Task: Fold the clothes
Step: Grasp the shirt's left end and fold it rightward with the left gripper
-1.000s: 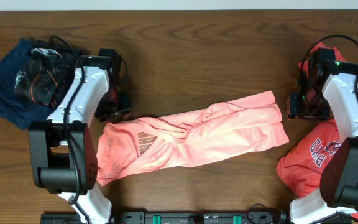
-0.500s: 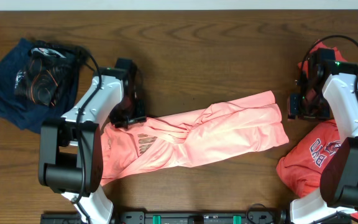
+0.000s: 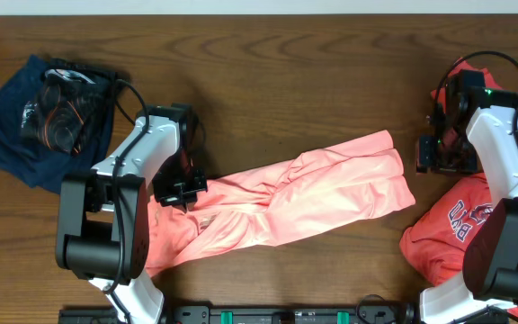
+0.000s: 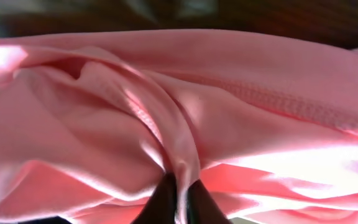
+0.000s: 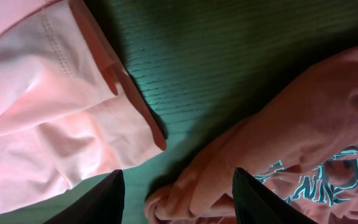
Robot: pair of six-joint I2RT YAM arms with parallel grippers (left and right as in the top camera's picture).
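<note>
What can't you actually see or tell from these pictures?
Red T-shirt print: the right arm covers part overhead; the right wrist view's edge cuts it off.
Left gripper fingertips: blurred in its own wrist view.
Dark pile: too tangled to count garments.
Pink T-shirt front: folds hide it.

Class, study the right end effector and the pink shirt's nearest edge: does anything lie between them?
Nothing visible does. Only bare table separates the open right end effector from the pink shirt; the red shirt lies on the other side, not between them.
</note>
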